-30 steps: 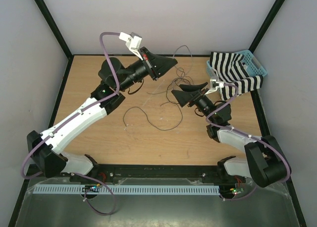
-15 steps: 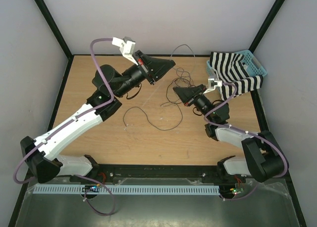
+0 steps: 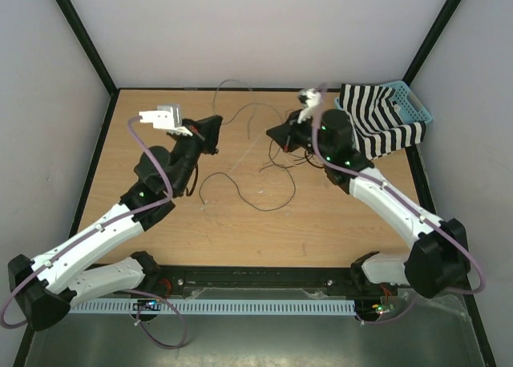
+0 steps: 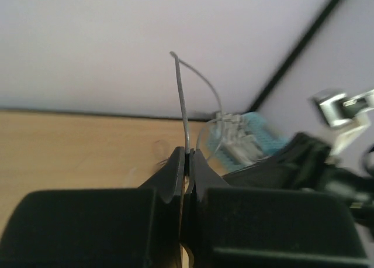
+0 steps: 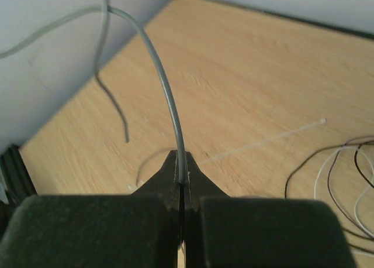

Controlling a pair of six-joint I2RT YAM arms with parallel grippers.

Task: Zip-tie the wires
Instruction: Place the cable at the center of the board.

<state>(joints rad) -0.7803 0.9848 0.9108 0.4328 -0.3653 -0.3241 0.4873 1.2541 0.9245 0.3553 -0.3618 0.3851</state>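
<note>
Wooden worktop [image 3: 321, 223], white walls [image 3: 264, 30]. Left claw [image 4: 188, 154] and right claw [image 5: 181, 162] each clamp shut on raised wires [image 5: 171, 104]; the zip tie [image 5: 263, 142] lies flat on the worktop. Gathering seems underway; next, bunch the strands over the tie.

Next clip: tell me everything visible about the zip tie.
The zip tie is a thin, straight, whitish translucent strip, plastic by its look, with a small squarish head at one end. It lies flat and unlooped on the wooden table, seen best from the right wrist. Nothing grips it.
</note>
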